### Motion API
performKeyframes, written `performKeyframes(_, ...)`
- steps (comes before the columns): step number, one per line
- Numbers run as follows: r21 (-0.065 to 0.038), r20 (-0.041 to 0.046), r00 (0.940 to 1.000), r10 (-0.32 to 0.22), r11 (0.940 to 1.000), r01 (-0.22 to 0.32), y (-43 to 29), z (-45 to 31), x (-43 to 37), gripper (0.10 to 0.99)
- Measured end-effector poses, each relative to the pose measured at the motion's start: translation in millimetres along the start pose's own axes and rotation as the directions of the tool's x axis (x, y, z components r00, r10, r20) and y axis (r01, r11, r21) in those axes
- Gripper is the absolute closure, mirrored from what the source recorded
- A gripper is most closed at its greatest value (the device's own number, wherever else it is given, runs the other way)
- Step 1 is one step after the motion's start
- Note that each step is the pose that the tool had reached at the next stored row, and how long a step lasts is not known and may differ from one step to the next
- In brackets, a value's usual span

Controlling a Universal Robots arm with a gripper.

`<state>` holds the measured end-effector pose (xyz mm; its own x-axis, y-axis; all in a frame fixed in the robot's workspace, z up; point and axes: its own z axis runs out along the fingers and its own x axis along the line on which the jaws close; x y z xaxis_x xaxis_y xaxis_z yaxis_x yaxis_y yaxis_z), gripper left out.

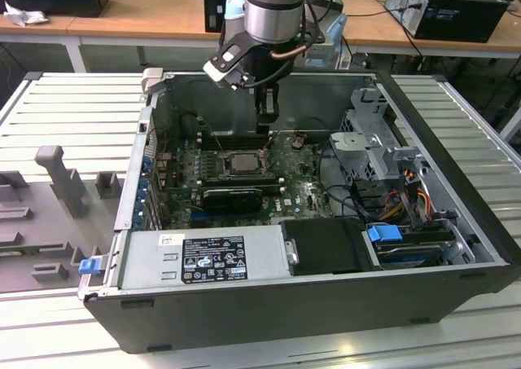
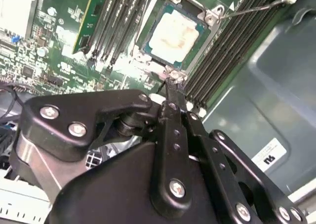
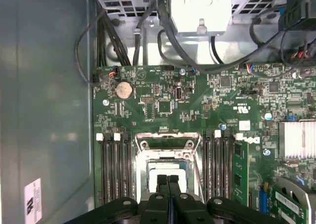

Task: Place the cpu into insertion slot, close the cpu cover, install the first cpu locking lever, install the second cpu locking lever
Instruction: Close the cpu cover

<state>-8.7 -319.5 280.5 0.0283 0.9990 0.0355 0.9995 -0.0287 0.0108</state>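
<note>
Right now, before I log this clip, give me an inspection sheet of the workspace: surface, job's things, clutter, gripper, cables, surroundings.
Surface: slatted metal table carrying an open computer case, with the motherboard exposed.
Job's things: cpu lies in the insertion slot. The cpu cover stands open. A thin lever sticks out over the memory slots; whether it is latched cannot be told.
Clutter: grey fixture blocks on the table at the exterior view's left.
Gripper: gripper shut, tips at the slot's edge.
Cables: black bundle and coloured wires inside the case.
Surroundings: wooden benches with other computers.
</note>
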Motion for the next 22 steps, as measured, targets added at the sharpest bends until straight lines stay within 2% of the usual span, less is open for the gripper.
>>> performKeyframes(2, 0.000, 0.0000, 1.0000, 0.000, 1.0000, 0.000, 2.7, -2.4, 0.2, 0.980)
performKeyframes(4, 0.001, -0.0003, 1.0000, 0.000, 1.0000, 0.000, 8.6, -2.9, 0.4, 0.980)
performKeyframes(7, 0.004, 0.0000, 1.0000, 0.000, 1.0000, 0.000, 23.1, -3.1, 0.8, 0.980)
performKeyframes(9, 0.005, 0.0001, 1.0000, 0.000, 1.0000, 0.000, 29.5, -3.0, 1.0, 0.980)
performKeyframes(17, 0.007, 0.0001, 1.0000, 0.000, 1.0000, 0.000, 48.6, -2.7, 1.5, 0.980)
performKeyframes(20, 0.009, 0.0006, 1.0000, -0.007, 0.9999, 0.007, 58.4, 2.4, 1.6, 0.980)
performKeyframes(22, 0.010, 0.0005, 0.9997, -0.026, 0.9996, 0.026, 60.0, 5.6, 1.6, 0.980)
